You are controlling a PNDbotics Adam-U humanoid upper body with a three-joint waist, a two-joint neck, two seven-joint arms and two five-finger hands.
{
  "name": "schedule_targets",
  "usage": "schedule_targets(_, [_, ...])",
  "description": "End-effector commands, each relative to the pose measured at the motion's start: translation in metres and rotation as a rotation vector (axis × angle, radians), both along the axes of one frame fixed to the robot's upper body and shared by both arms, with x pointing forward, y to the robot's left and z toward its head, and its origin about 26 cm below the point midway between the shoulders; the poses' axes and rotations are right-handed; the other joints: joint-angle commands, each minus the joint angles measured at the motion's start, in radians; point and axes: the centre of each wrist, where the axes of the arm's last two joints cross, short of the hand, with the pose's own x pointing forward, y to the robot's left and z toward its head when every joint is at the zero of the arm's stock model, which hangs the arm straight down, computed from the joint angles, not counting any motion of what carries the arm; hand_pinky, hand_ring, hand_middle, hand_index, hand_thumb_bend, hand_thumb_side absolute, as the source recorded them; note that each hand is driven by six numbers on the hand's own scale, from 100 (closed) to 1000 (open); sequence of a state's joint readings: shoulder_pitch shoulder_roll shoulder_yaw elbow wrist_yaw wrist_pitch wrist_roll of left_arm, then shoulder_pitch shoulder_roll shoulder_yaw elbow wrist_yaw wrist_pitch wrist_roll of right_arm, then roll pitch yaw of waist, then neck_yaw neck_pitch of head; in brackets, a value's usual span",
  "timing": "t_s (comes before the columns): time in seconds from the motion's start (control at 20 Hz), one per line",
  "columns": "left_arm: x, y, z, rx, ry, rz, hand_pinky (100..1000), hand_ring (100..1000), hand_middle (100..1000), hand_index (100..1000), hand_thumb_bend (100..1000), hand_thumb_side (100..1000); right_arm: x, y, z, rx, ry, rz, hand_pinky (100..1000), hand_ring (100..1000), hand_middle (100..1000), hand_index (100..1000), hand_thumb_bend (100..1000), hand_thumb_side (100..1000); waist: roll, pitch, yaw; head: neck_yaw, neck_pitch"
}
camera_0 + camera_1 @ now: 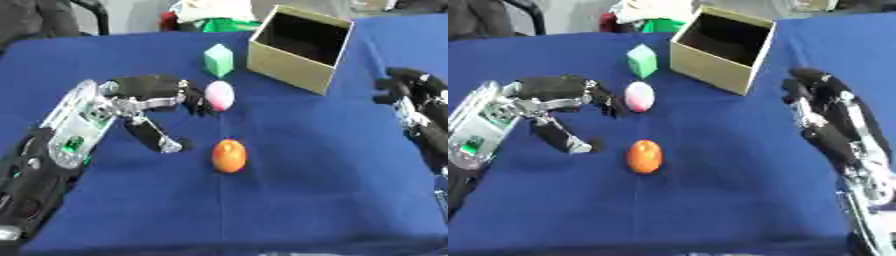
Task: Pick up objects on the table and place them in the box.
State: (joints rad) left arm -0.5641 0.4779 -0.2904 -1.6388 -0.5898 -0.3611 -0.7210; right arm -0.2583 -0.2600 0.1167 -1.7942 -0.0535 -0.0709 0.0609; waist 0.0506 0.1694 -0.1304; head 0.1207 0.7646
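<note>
My left hand [149,97] reaches in from the left over the blue counter [289,200]; its fingers [194,100] are bent toward the pink egg [219,95] and their tips hover just above and left of it, not touching it; my thumb [156,136] hangs lower and apart, pointing toward the orange egg [229,155], so the hand is spread wide with nothing closed inside it; the pink egg rests on the counter, not lifted.

The orange egg lies nearer to me, just right of the thumb tip and not touching it; the pink egg is beyond it, and the two are apart.

A green block [219,60] stands farther back, behind the pink egg and just left of the box [289,67]; the box is tan cardboard, open at the top, sitting askew on the counter with a corner turned toward me; its inside looks dark and I cannot see anything in it.

My right hand [833,112] hovers over the right side of the counter, well apart from the eggs and nearer to me than the box; its fingers point up toward the far edge, relaxed and holding nothing.
</note>
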Motion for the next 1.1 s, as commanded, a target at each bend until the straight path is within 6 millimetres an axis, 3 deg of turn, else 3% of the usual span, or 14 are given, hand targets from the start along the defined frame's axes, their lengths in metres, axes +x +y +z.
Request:
schedule_targets(0.05, [0.002,-0.004,0.008,0.017,-0.013,-0.029,684,640,633,836,327,143,0.0,-0.003,0.008,-0.011,-0.029,-0.001,735,830,618,796,100,439,-0.002,-0.016,-0.002,0.002,0.005])
schedule_targets(1.1, [0.017,-0.043,-0.004,0.162,0.038,-0.146,703,648,655,841,356,156,0.0,-0.002,0.007,-0.012,-0.024,0.006,735,831,617,795,100,440,0.0,-0.014,-0.006,0.003,0.005])
